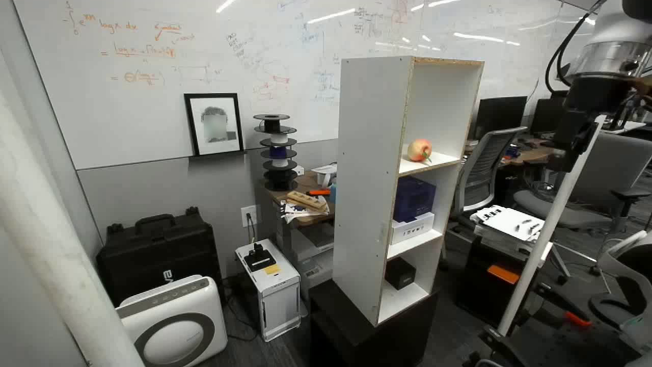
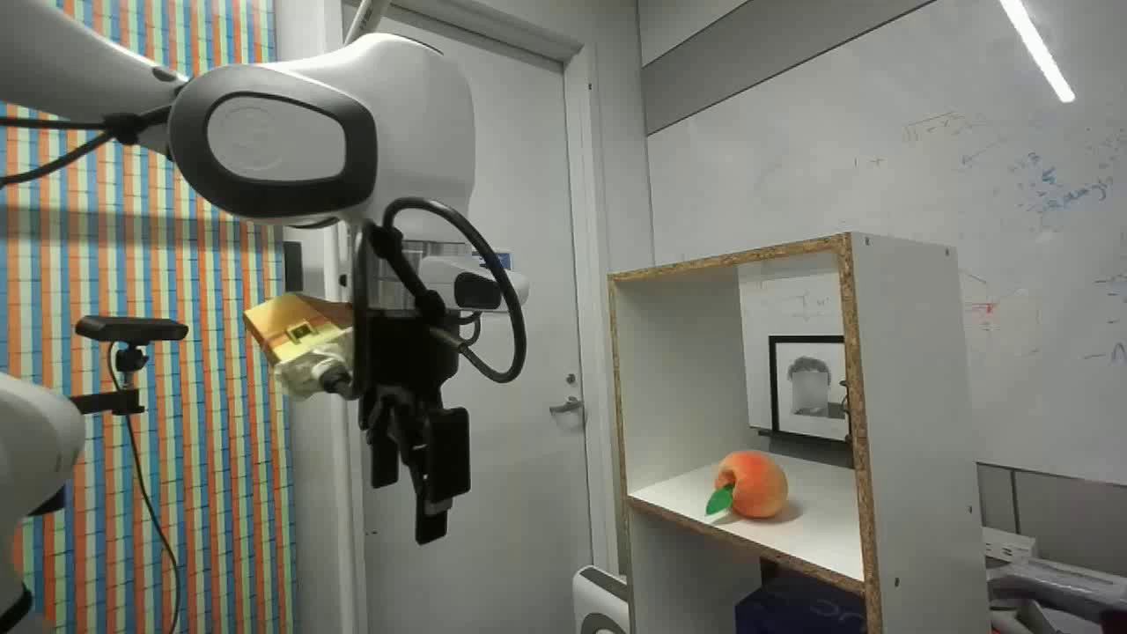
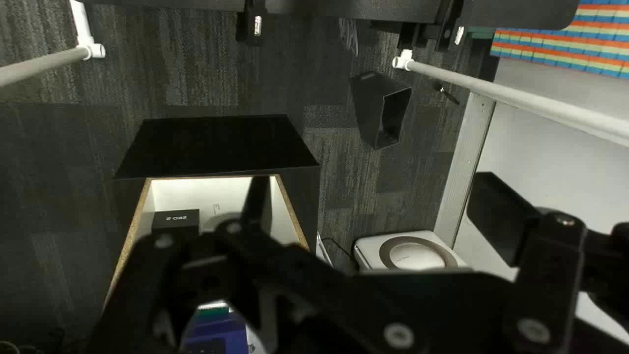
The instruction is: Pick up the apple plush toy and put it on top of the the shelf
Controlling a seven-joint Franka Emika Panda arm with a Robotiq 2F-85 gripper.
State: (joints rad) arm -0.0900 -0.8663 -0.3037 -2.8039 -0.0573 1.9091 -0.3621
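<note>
in the wrist view the gripper (image 3: 376, 204) has its fingers wide apart; in both exterior views it hangs outside the shelf (image 1: 372, 168), off the open front. the apple (image 2: 755, 484) is well apart from it, resting on the floor of the top compartment, its green leaf toward that open front, with a blue box (image 1: 415, 198) in the compartment below. beyond the shelf, a framed portrait (image 1: 214, 124) stands against the whiteboard (image 1: 285, 66).
</note>
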